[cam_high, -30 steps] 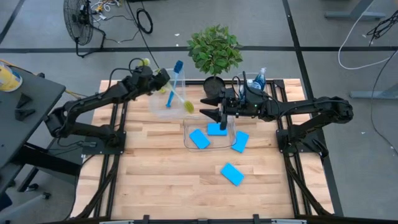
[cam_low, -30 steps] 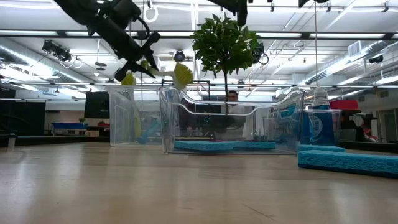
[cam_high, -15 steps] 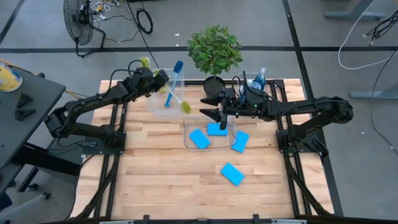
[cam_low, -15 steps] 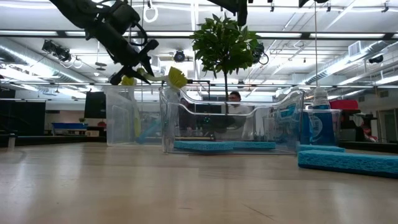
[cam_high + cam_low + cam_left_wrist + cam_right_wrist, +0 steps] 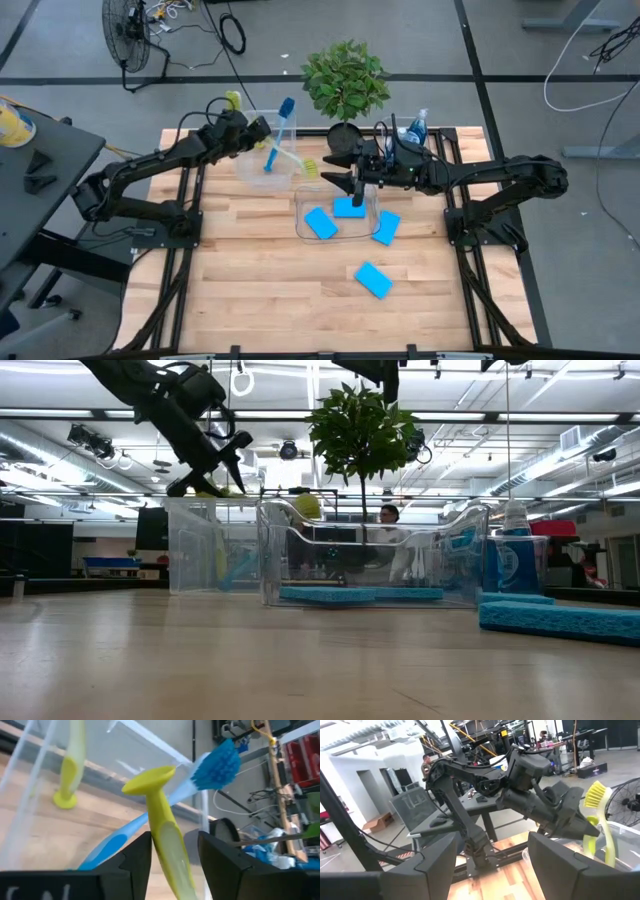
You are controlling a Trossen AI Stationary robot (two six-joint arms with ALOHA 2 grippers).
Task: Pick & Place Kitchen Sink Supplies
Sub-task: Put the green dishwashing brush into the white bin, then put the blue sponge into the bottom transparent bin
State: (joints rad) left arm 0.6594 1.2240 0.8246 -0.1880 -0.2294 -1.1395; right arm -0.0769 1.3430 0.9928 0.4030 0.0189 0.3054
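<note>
Overhead, the left gripper releases a yellow-green dish brush over the clear bin holding the blue brush. Its wrist view shows fingers opening around the handle near its knobbed end. Light, stiff, probably slippery. The right gripper waits, fingers spread.

Bare table front lies open — bins, potted plant, probably both arms crowd the back.

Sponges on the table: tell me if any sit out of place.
Two do. One sponge lies alone on the bare wood, apart from the clear bin. Another sponge lies askew at the bin's right edge, apparently outside it. Two more sponges lie inside.
</note>
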